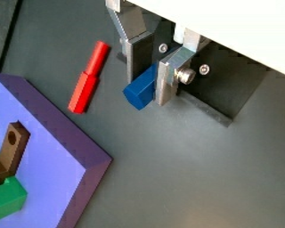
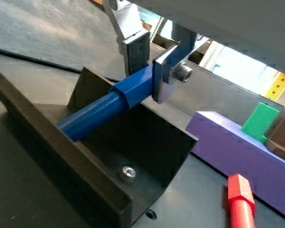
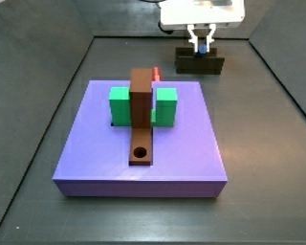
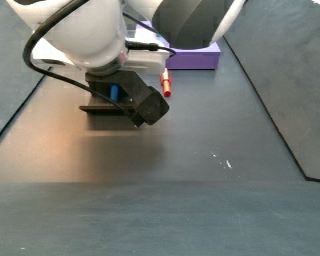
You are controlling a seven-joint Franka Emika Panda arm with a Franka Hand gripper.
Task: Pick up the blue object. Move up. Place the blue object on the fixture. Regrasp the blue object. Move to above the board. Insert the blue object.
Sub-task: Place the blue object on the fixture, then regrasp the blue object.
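Observation:
The blue object [image 2: 103, 109] is a slim blue peg lying tilted across the dark fixture [image 2: 145, 142]. Its squared end [image 1: 139, 91] sits between my fingers. My gripper [image 2: 151, 78] is shut on that end, directly over the fixture in a side view [image 3: 201, 65]. In a side view the gripper [image 4: 123, 90] hangs low at the fixture [image 4: 107, 110], and a little blue [image 4: 116, 92] shows under it. The lavender board [image 3: 142, 153] lies apart from the fixture, with two green blocks [image 3: 120, 105] and a brown bar with a round hole [image 3: 142, 120].
A red peg [image 1: 88, 77] lies on the dark floor between the fixture and the board's edge [image 1: 50, 151], also seen in a side view [image 4: 164, 80]. Raised dark walls border the floor in both side views.

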